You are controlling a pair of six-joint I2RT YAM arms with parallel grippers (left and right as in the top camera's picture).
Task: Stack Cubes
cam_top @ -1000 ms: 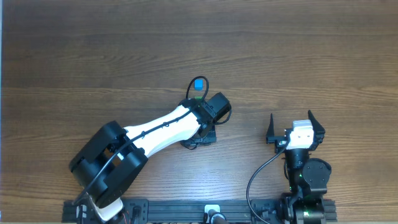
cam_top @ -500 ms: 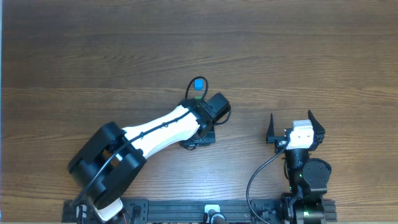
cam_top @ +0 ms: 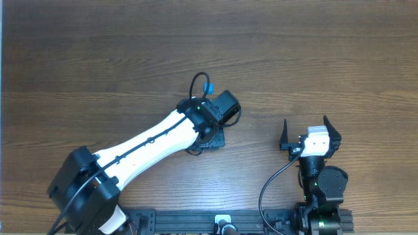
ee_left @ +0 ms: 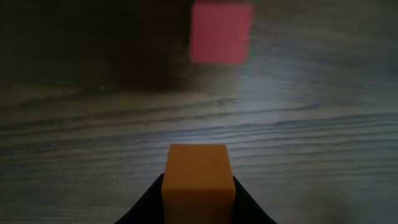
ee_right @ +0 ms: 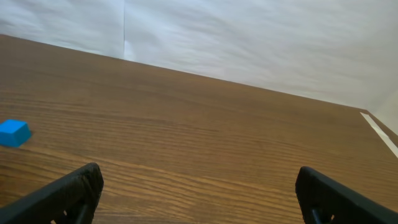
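Rising since a second ago, the left arm is bringing the left gripper (ee_left: 198,206) higher above the table. That gripper is clamping a small orange cube (ee_left: 199,177) between its fingers at mid-table, with a blurred red cube (ee_left: 221,32) lying ahead on the brown wooden table (cam_top: 98,52). Well apart, the right gripper (cam_top: 308,134) is sitting near its base, fingers spread wide, gripping nothing.

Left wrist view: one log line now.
left claw: shut on orange cube | red cube: apart, not held | blue cube: not held | right claw: open
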